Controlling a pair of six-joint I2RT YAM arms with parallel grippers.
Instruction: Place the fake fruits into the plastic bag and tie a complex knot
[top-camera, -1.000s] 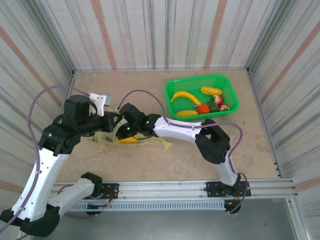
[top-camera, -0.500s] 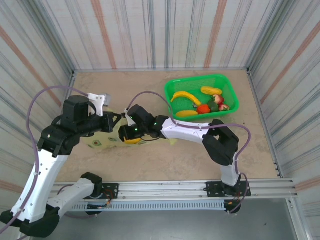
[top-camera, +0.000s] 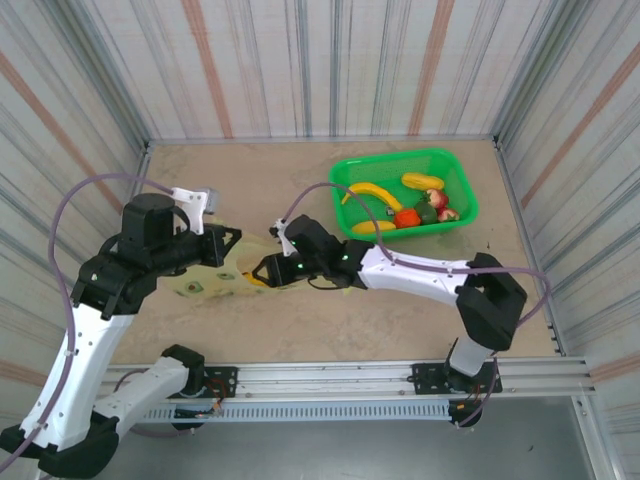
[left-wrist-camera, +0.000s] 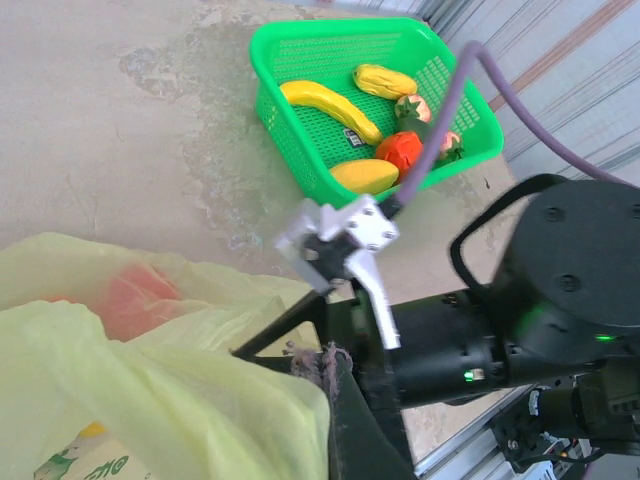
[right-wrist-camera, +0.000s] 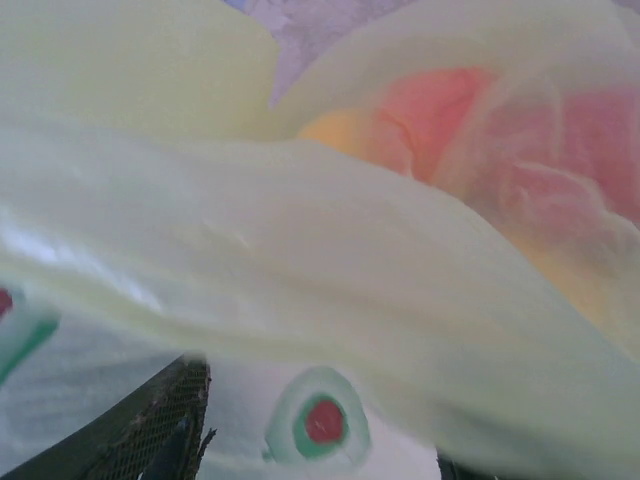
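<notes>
"Looking from above, where did the bag (top-camera: 212, 281) lie?"

"On the bench (top-camera: 400, 310), left of centre, just below the left claw (top-camera: 230, 240) and partly under the right claw (top-camera: 258, 272)."

"How was the left claw?"

"Closed. In its wrist view the film lay across the lower left and rose to the fingertip at the bottom centre, so it was pinching the bag's rim."

"And the right claw?"

"It reached in from the right, its tip over the middle of the bag. Its jaws stood apart. In its own view one dark finger (right-wrist-camera: 150, 430) sat at the lower left and the other at the lower right edge, with film and a printed green-ringed red dot across the gap. It gripped nothing I could see."

"Where were the fruits (top-camera: 407, 216)?"

"Most lay in the green basket (top-camera: 398, 155) at the upper right, well apart from the bag: a banana (top-camera: 370, 192), two more yellow pieces, a red one, a green one and two strawberry-like ones. At least one sat inside the bag. A red shape (left-wrist-camera: 130, 300) showed through the film at the left of the left wrist view, and the right wrist view had pink-red and orange blurs at its upper right. Which fruits those were, I couldn't tell."
</notes>
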